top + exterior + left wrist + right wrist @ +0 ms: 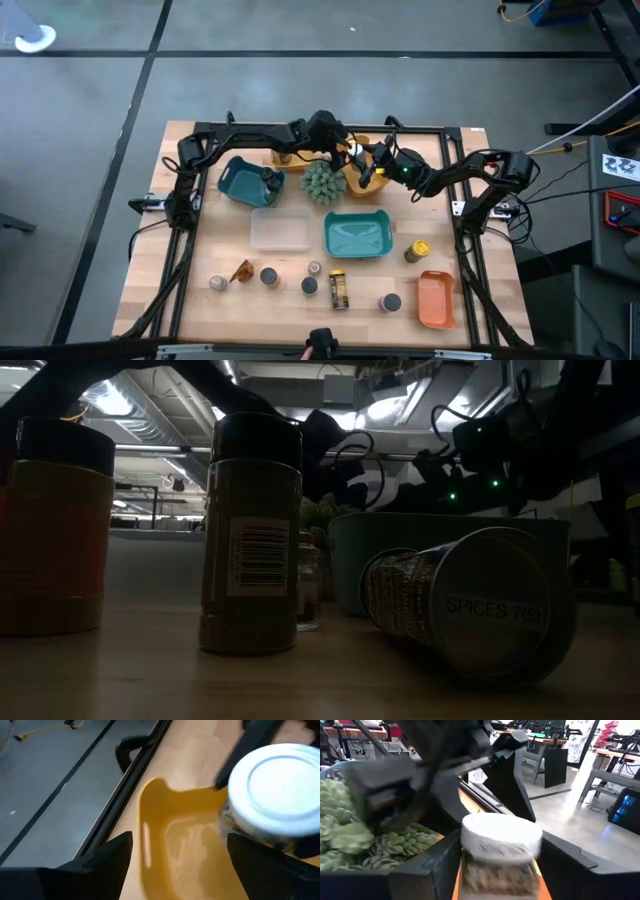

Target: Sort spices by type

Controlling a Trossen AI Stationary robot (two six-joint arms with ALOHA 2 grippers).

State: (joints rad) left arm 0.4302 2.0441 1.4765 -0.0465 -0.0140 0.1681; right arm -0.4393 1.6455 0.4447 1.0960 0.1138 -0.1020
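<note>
At the far edge of the table, high view: both arms meet over a yellow tray (356,186). The right gripper (372,172) sits directly above it. The left gripper (345,150) is just beside the right one, on the side toward the spiky plant (322,182). The other spices are well away from both claws, along the near edge: an amber packet (242,270), a yellow-lidded jar (418,250), and a dark-capped jar (338,290) standing upright. They look unsorted so far.

Low view: the dark-capped jar (250,530) stands upright up front. A tipped jar (470,615) lies on its side with its base showing a "SPICES" label. The claws are only dark shapes high in the background, and their grip can't be read from here.

Left wrist view: the left gripper (180,867) has its fingers spread wide with nothing between them. The yellow tray (170,835) lies just ahead of it. Held over the tray is a white-lidded jar (277,785), with a dark finger of the other arm behind it. I judge the left claw is standing by, perhaps steadying the tray, and is not carrying anything.

Right wrist view: the right gripper (500,870) has its fingers closed in on the white-lidded jar (501,835), one on each flank. The jar is upright with its lid toward the camera. Orange tray surface shows just below the jar. The plant (350,835) is off to one side of the claw.

The jar looks gripped by its body so it can go down base-first into the tray. This is probably the placing step for this spice type. The two claws are crowded together, so they could touch.
</note>
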